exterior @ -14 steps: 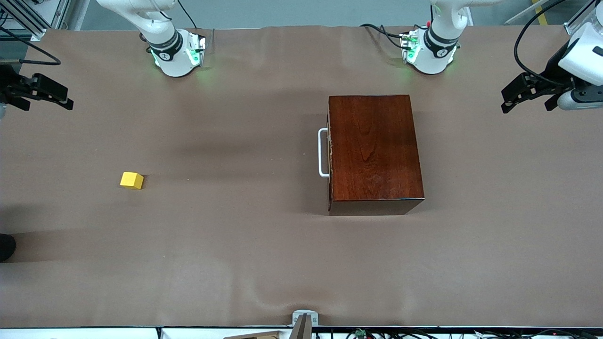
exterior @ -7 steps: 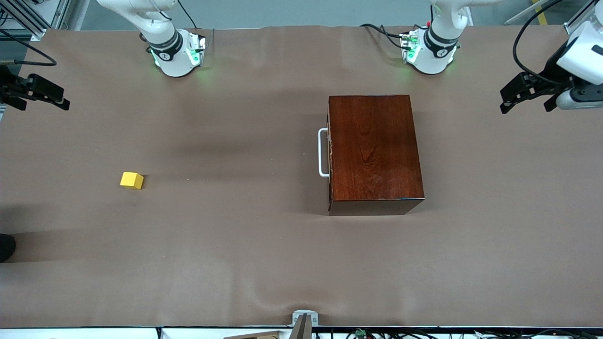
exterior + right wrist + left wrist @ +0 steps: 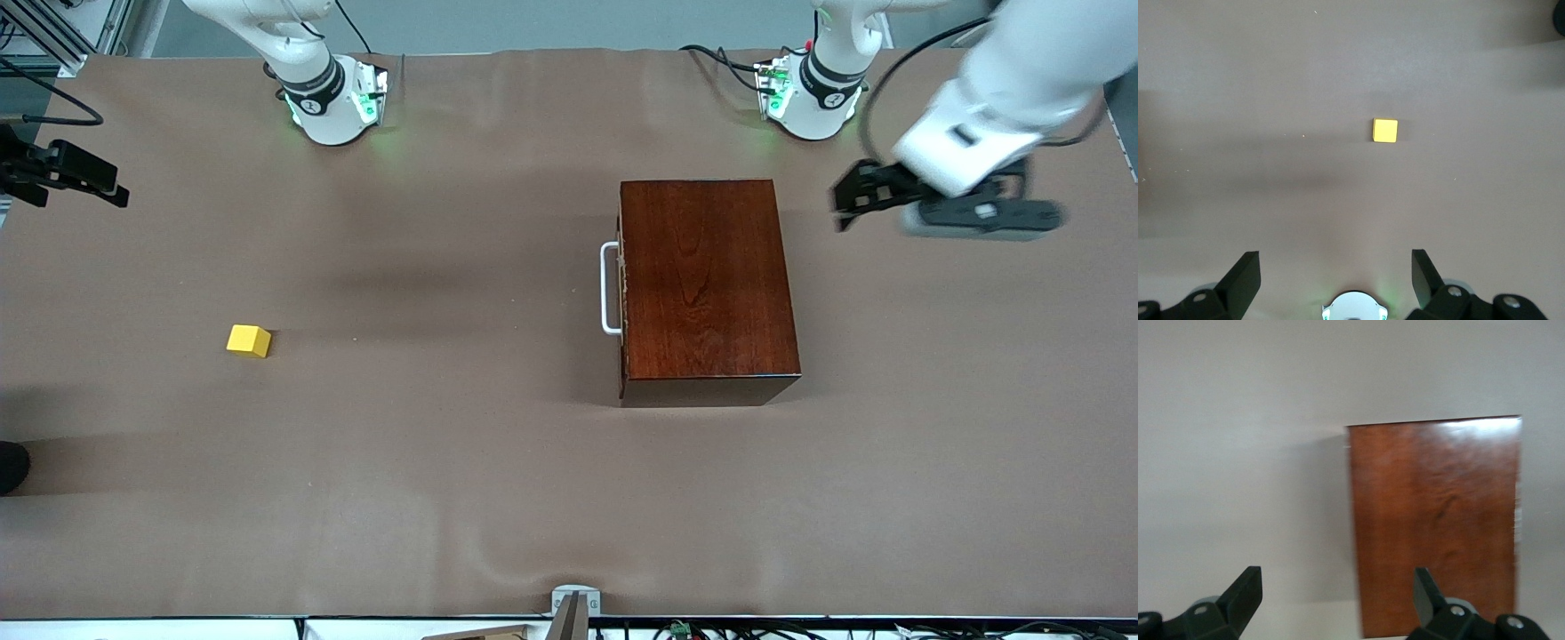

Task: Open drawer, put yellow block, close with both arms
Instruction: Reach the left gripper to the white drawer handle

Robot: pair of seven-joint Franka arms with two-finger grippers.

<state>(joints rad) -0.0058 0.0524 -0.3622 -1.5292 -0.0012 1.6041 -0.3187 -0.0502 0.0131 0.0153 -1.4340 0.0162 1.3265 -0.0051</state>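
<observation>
Glossy dark mahogany box (image 3: pixel 707 289), drawer (image 3: pixel 621 289) shut, right of centre frame on brown desk (image 3: pixel 444 462). Small yellow block (image 3: pixel 248 340) lies left of centre. Left gripper (image 3: pixel 858 197), jaws apart, upper right, over bare desk. Right gripper (image 3: pixel 84 173), jaws apart, waits upper left.

We see a bright yellow block (image 3: pixel 248 340) on a dull brown tabletop (image 3: pixel 444 462), a glossy reddish-brown box (image 3: pixel 707 284) with visible wood grain, its white handle (image 3: pixel 609 289), and white arms with black pincers and green-lit bases.
</observation>
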